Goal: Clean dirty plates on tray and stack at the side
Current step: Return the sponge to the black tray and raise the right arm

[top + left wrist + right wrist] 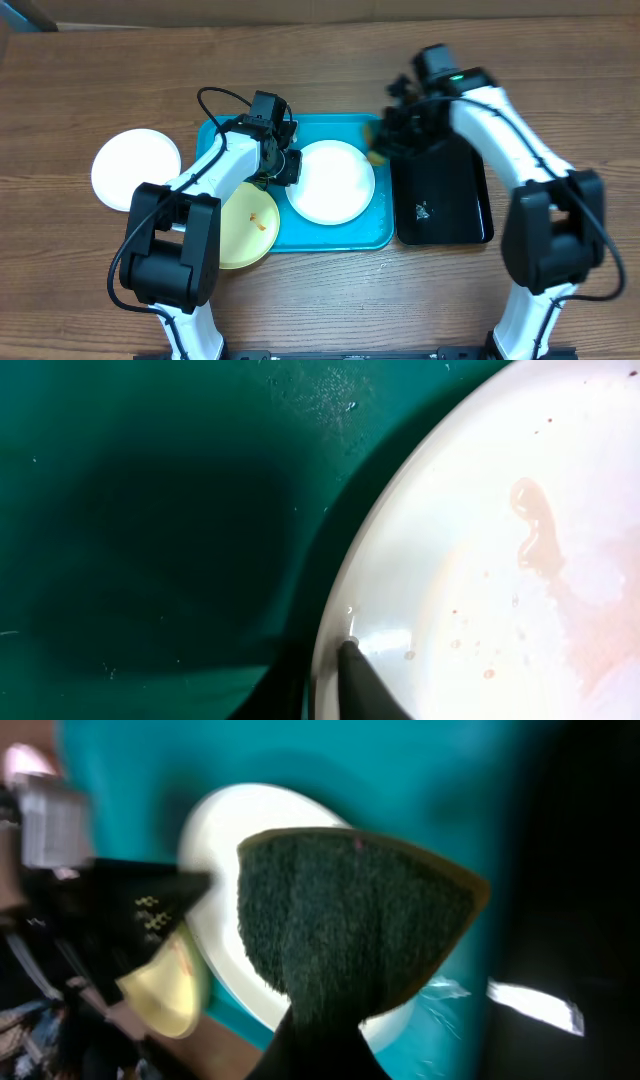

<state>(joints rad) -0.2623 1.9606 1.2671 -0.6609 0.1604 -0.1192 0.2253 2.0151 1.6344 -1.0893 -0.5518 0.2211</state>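
**Ana:** From above, where does the work stand?

**Ben:** The large turquoise rectangular plastic tray (340, 240) lies in the middle of the brown wooden worktop (100, 80). One white round shallow plate (335, 185) lies inside it. The left tool (285, 165) is at this plate's left rim, I think so that the plate does not slide under scrubbing. The right tool (388, 135) hangs over the tray's far right corner and grips a yellow sponge with a dark green face (377, 153).

**Ana:** And the other plates?

**Ben:** A pale yellow-green round plate (250, 235) lies at the tray's near left corner, partly under the left arm. A second white round plate (136, 168) lies alone on the worktop, well to the left, probably the stacking place. A glossy black narrow tray (460, 200) sits just beside the turquoise tray, on its right.

**Ana:** What does the left wrist camera show?

**Ben:** One dark fingertip (355, 660) rests on the inside of the rim. The other finger is hard to see, but this tool is open only narrowly. Orange-brown smears (535, 535) remain on the plate. Left of the rim the tray floor is bare.

**Ana:** And the right wrist?

**Ben:** It is blurred. The sponge is pinched between the fingers, green face showing. I judge that it does not yet touch the plate. The plate's right part is open for wiping, while the left arm takes the left rim and the black tray closes the room on the right.
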